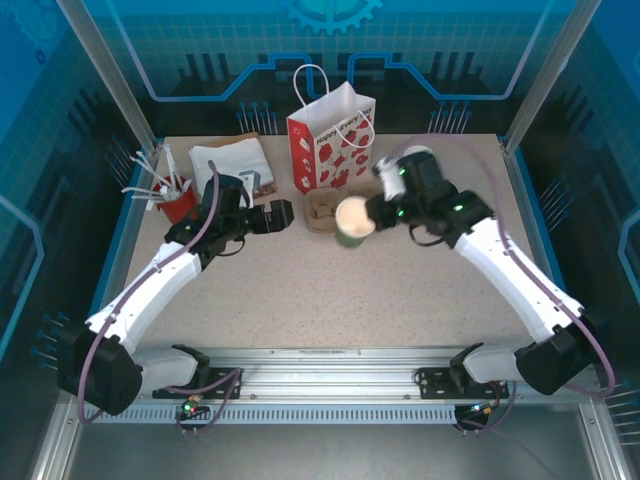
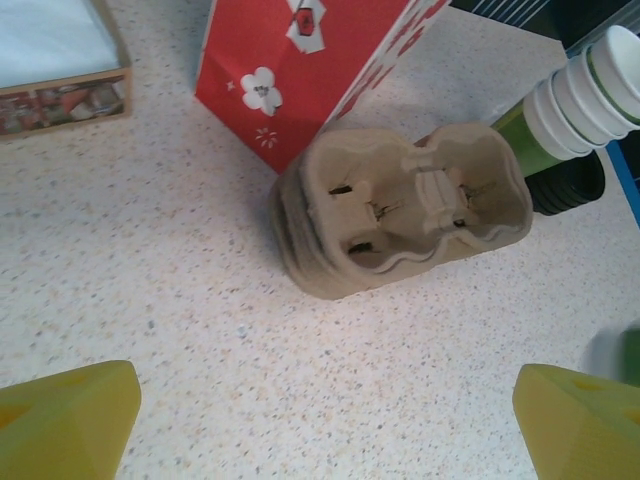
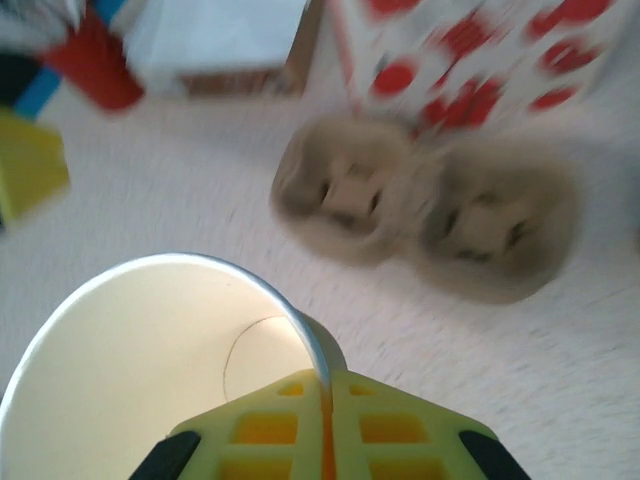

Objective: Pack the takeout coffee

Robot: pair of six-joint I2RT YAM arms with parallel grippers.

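Observation:
The takeout coffee (image 1: 353,222) is an olive-green paper cup with an open top and a cream inside (image 3: 160,370); no lid is on it. My right gripper (image 1: 377,214) (image 3: 327,385) is shut on its rim, with one finger inside and one outside. It holds the cup well above the table, in front of the brown pulp cup carrier (image 1: 322,212) (image 3: 430,205). My left gripper (image 1: 281,215) (image 2: 330,420) stands open and empty just left of the carrier (image 2: 410,205), its yellow fingertips (image 2: 65,415) wide apart over bare table.
A red-and-white paper bag (image 1: 332,140) (image 2: 300,70) stands behind the carrier. A stack of lidless cups (image 2: 590,90) lies by a black lid (image 2: 570,185) to the carrier's right. A napkin box (image 1: 228,165) and a red cup of stirrers (image 1: 175,200) sit back left.

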